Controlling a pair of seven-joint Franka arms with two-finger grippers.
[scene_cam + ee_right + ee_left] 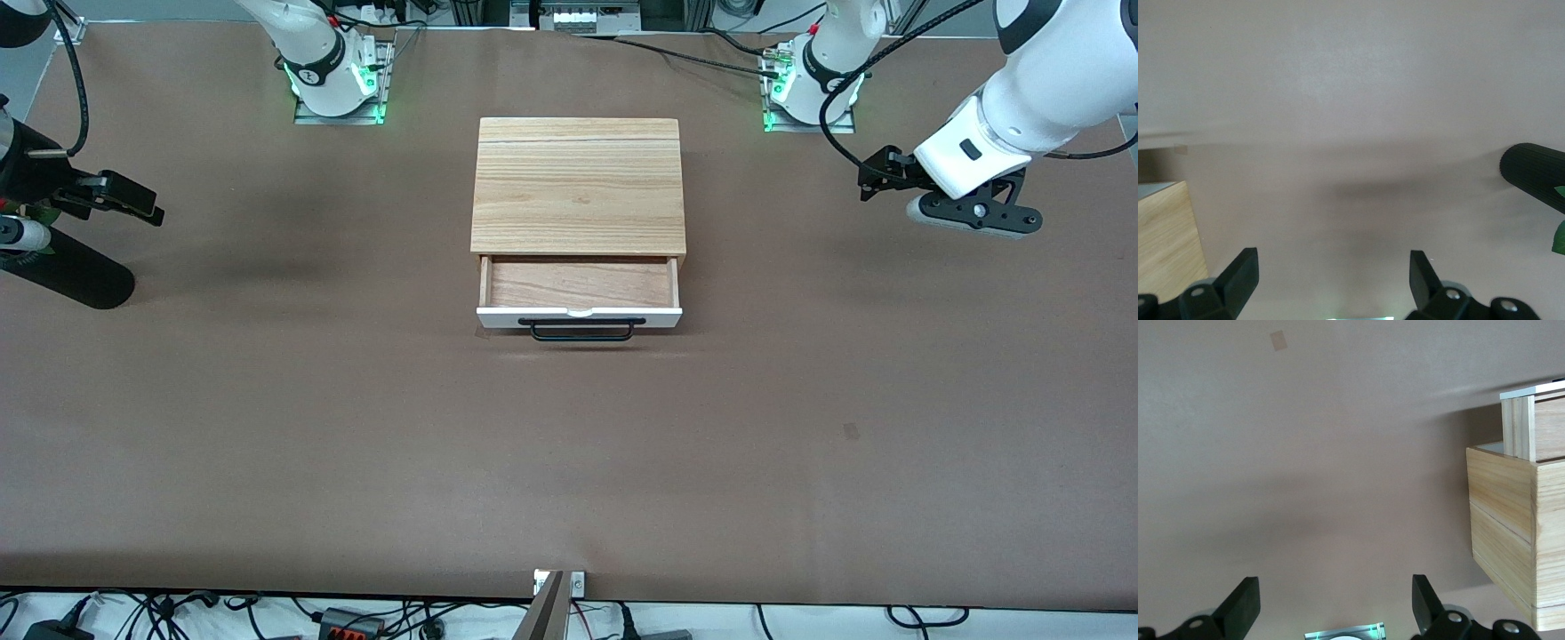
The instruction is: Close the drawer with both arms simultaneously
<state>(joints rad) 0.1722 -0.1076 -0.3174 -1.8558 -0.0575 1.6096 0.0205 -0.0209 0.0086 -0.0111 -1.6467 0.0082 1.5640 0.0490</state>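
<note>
The light-wood cabinet (pixel 578 187) stands mid-table. Its drawer (pixel 578 283) is pulled out toward the front camera, showing the white front panel (pixel 578 315) and the black bar handle (pixel 582 332). My left gripper (pixel 877 173) hangs open and empty over the table toward the left arm's end, well apart from the cabinet. In the left wrist view the gripper (pixel 1336 590) is open, with the cabinet (pixel 1511 520) and the open drawer (pixel 1538 420) to one side. My right gripper (pixel 133 200) is open and empty over the right arm's end. It is also open in the right wrist view (pixel 1335 263), where a cabinet corner (pixel 1165 233) shows.
A black ribbed cylinder (pixel 76 274) stands at the right arm's end of the table, near the right gripper; it also shows in the right wrist view (pixel 1535 175). The brown table (pixel 569 462) is bare around the cabinet. Both arm bases (pixel 338 80) stand along the table's edge farthest from the front camera.
</note>
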